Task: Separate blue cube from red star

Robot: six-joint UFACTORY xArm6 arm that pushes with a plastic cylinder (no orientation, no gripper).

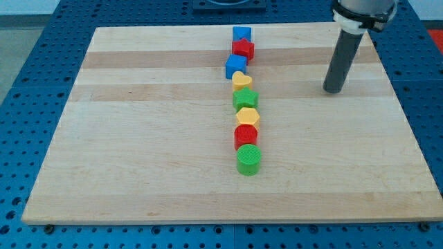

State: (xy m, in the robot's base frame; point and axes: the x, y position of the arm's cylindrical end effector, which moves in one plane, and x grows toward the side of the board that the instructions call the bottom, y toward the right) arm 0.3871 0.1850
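Note:
The blocks stand in a near-vertical line down the middle of the wooden board. The red star is second from the top. The blue cube touches it just below. A second blue block, its shape unclear, touches the star from above. My tip is the lower end of the dark rod at the view's right. It stands well to the right of the line, a little lower than the blue cube, touching no block.
Below the blue cube the line continues with a yellow heart, a green block, a yellow hexagon, a red cylinder and a green cylinder. A blue perforated table surrounds the board.

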